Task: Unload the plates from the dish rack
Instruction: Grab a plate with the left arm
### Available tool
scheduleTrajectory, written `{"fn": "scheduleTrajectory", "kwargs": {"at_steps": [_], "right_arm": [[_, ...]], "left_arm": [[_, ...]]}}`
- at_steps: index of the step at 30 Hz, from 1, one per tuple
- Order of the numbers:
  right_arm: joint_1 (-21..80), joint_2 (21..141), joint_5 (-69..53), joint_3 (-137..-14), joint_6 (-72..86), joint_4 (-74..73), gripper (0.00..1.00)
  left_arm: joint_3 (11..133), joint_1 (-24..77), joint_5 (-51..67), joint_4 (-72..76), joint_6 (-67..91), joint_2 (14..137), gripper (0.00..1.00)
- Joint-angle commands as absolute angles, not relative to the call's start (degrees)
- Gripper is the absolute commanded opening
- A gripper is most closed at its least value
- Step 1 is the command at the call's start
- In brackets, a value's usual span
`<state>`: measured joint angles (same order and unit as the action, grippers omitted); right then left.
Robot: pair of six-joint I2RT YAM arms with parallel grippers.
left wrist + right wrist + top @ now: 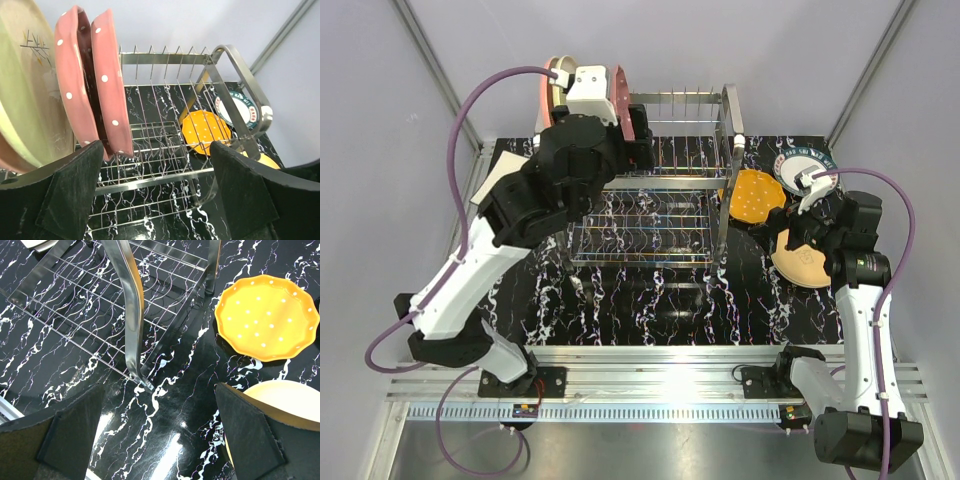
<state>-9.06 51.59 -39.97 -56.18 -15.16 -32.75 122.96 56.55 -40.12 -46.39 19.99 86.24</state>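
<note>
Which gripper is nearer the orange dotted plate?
Right. The right gripper hovers beside the orange plate; the left gripper is across the dish rack, by the standing plates.

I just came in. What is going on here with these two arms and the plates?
Two robot arms are unloading a dish rack. Three plates lie on the table to its right: an orange dotted plate, a teal-rimmed plate and a tan plate. The right claw hangs open and empty by the tan plate. The left claw, also open, faces the plates standing at the rack's left end, a cream plate and two pink dotted plates, gripping none.
</note>
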Motion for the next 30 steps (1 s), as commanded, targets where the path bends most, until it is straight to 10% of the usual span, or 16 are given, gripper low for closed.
{"fn": "scheduleTrajectory", "kwargs": {"at_steps": [1, 30], "right_arm": [[-9.23, 50.71, -39.64, -56.16, -14.85, -30.76, 1.0], [-9.32, 50.36, -38.76, -55.99, -15.03, -30.76, 1.0]], "left_arm": [[125.94, 55.81, -43.42, -43.33, 20.04, 88.24, 0.9], [128.14, 54.67, -57.12, -38.85, 13.45, 97.38, 0.84]]}}
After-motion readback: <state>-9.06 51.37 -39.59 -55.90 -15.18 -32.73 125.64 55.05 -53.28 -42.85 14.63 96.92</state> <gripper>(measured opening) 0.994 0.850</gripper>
